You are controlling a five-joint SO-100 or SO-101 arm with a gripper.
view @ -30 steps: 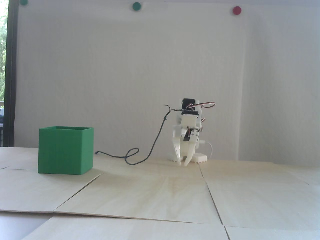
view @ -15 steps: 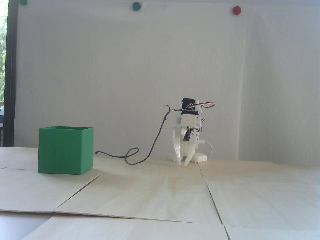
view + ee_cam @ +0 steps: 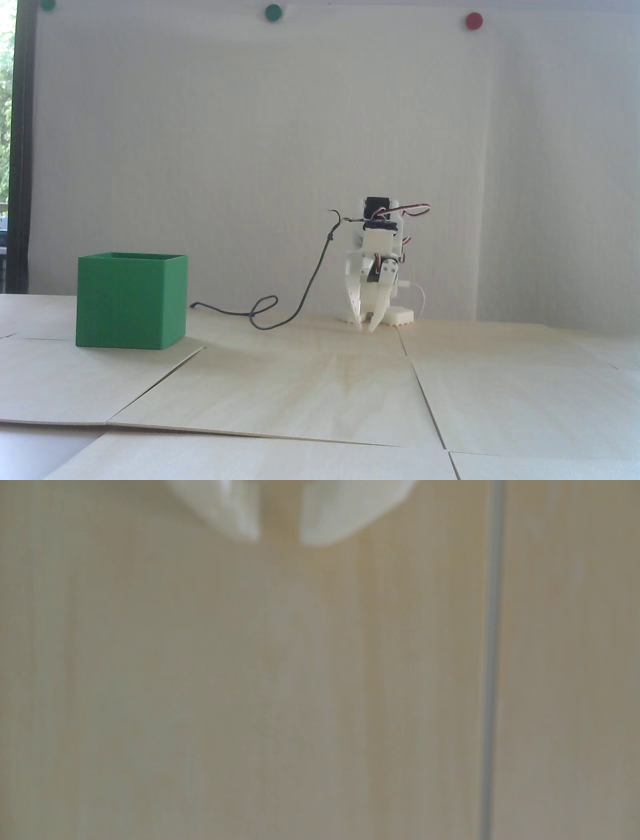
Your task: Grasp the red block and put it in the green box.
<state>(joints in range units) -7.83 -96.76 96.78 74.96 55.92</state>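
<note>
Arm folded low at the desk (image 3: 320,390), jaws slightly apart and empty. No block shows in either view; it may already lie inside the box (image 3: 131,300), whose interior is hidden.

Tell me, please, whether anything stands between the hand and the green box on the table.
Only a dark cable lies looped on the table between the hand and the green box in the fixed view. The red block shows in neither view.
</note>
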